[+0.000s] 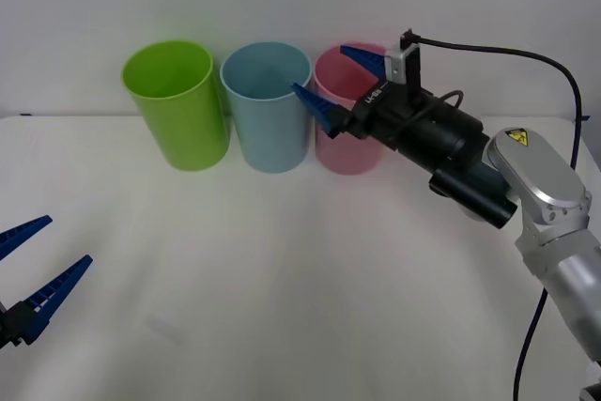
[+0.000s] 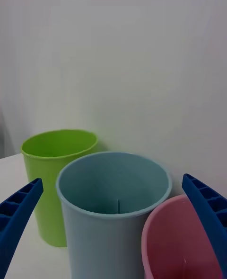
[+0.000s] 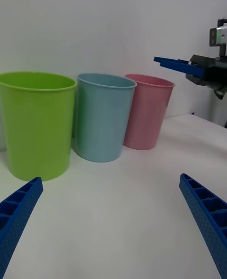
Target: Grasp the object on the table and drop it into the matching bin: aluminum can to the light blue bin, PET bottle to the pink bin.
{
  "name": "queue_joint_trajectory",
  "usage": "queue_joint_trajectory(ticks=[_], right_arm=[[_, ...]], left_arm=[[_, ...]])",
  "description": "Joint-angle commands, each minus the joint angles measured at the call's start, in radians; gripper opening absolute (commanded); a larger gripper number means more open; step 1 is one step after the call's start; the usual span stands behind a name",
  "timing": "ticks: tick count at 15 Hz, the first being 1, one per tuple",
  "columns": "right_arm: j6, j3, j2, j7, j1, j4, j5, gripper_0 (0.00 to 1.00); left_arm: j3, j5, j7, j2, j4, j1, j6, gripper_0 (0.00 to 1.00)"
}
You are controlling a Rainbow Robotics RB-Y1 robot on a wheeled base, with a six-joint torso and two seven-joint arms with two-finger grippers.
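My right gripper (image 1: pixel 322 69) hangs open and empty above rim height, over the gap between the light blue bin (image 1: pixel 268 119) and the pink bin (image 1: pixel 347 152). In the right wrist view its fingertips (image 2: pixel 28 196) frame the light blue bin's (image 2: pixel 104 231) open mouth, with the pink bin (image 2: pixel 179 246) beside it. The bins' inside bottoms are hidden. The aluminum can is out of view. My left gripper (image 1: pixel 66 239) hangs open well above the white table (image 1: pixel 282 279) at the near left, facing the bins from afar.
A lime green bin (image 1: pixel 178 110) stands left of the light blue one, so the three bins make a row at the table's back edge against a white wall. The right arm's black wrist and cable reach in from the right.
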Motion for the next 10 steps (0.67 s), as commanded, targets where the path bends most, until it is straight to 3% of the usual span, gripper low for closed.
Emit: queue_joint_trajectory(ticks=[1,10], right_arm=[[0.0,-0.019,-0.039,0.007,0.065,-0.045,-0.01,1.0],[-0.038,-0.182,-0.103,0.062,0.358,-0.203,-0.041,1.0]], left_arm=[[0.0,0.0,0.0,0.0,0.0,0.0,0.0,1.0],[0.0,0.0,0.0,0.0,0.0,0.0,0.0,1.0]])
